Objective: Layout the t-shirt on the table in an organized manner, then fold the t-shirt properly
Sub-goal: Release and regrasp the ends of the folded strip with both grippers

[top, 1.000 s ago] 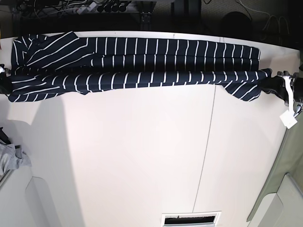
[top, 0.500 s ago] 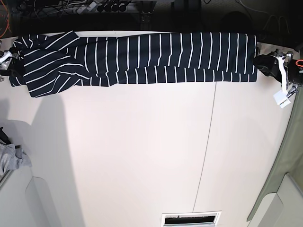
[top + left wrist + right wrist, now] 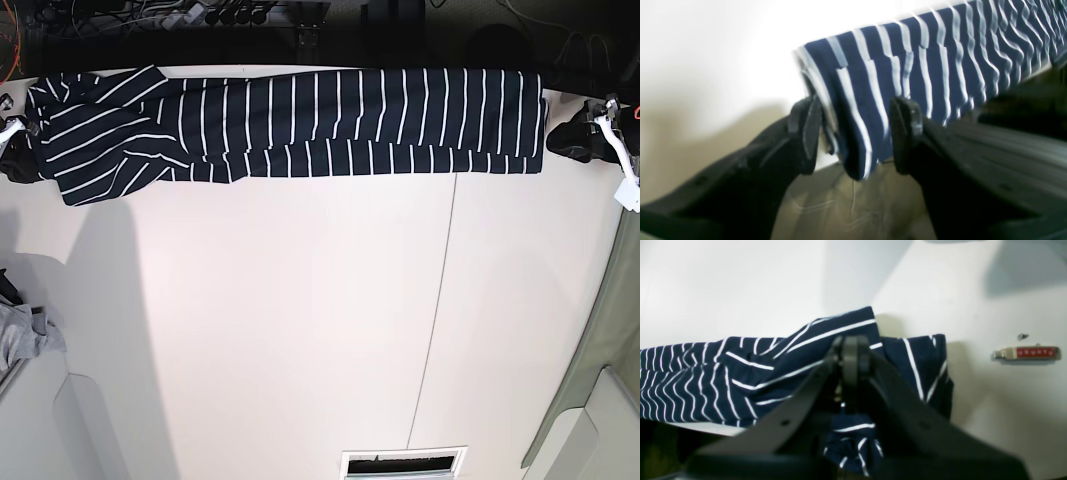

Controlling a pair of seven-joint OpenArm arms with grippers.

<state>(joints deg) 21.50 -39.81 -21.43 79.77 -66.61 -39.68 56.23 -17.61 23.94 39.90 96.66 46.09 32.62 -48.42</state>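
The t-shirt (image 3: pixel 300 125), dark navy with thin white stripes, lies as a long flat band along the far edge of the white table (image 3: pixel 300 330). In the base view my left gripper (image 3: pixel 562 138) sits just off the shirt's right end. The left wrist view shows it open, its fingers (image 3: pixel 805 133) standing either side of the shirt's (image 3: pixel 907 66) loose hanging corner without pinching it. My right gripper (image 3: pixel 22 152) is at the shirt's left end. In the right wrist view its pads (image 3: pixel 853 353) are pressed together above the bunched sleeve (image 3: pixel 740 373), with no cloth visibly between them.
A small red USB stick (image 3: pixel 1027 353) lies on the table right of the sleeve. A grey cloth (image 3: pixel 25 335) sits at the left edge. A white tag (image 3: pixel 630 195) hangs from the left arm. A dark seam (image 3: pixel 435 320) crosses the tabletop, and a slotted opening (image 3: pixel 405 463) is at the front.
The shirt's near fold was carried to the far edge and laid flat. My left gripper opened and drew back rightward off the hem. My right gripper let go of the shirt and closed again.
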